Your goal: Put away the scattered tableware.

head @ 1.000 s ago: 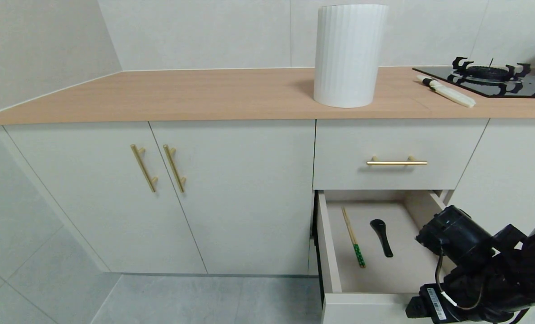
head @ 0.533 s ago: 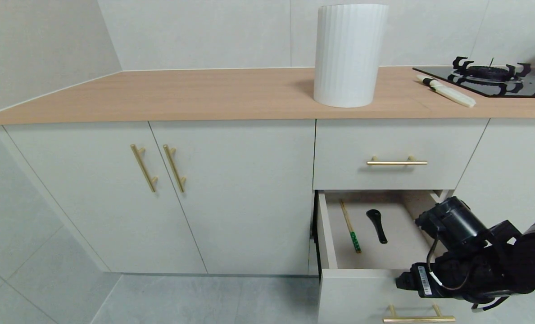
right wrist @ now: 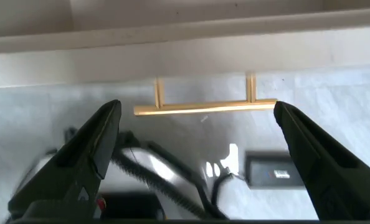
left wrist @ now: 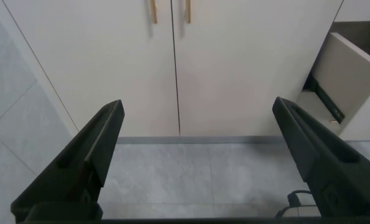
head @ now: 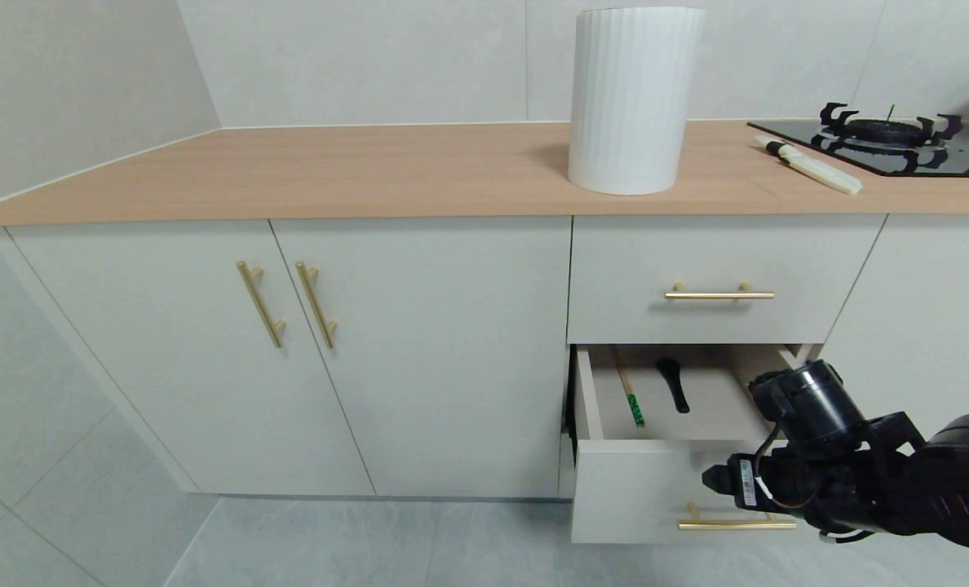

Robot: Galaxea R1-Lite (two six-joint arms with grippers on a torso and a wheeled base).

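The lower drawer (head: 639, 489) stands partly open. Inside it lie a pair of chopsticks with green ends (head: 630, 395) and a black spoon (head: 672, 385). My right gripper (head: 725, 481) is at the drawer front, just above its gold handle (head: 736, 524). In the right wrist view its fingers are spread wide, so the gripper (right wrist: 196, 112) is open, with the handle (right wrist: 203, 107) straight ahead and nothing held. My left gripper (left wrist: 197, 162) is open too, low over the floor and facing the cabinet doors (left wrist: 172, 62).
On the wooden counter (head: 329, 171) stand a tall white ribbed container (head: 631, 98) and a knife (head: 811, 167) beside the black hob (head: 884, 139). The upper drawer (head: 719, 294) is shut. Two cabinet doors with gold handles (head: 260, 303) are on the left.
The lower drawer has slid inward, hiding more of the chopsticks and spoon. My right arm moved forward with the drawer front, and the gold handle came into view.
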